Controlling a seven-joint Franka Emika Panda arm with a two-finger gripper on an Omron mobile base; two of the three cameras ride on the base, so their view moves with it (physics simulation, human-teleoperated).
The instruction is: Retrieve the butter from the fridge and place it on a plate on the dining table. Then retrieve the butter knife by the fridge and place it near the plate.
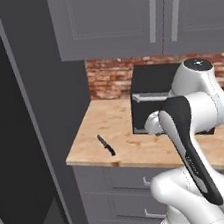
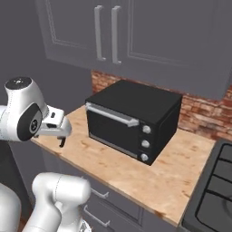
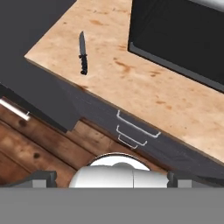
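On the wood counter [image 1: 121, 128] lies the butter knife [image 1: 106, 145] — tool [image 2: 61, 138] spread wide, empty, off to the side of it.

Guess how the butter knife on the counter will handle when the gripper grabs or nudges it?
The butter knife lies flat on the wood counter, so it probably slides or spins if pushed, not rolls. It looks slim and rigid, likely light. Its low profile may make a pinch tricky; the thicker handle end seems the safer spot.
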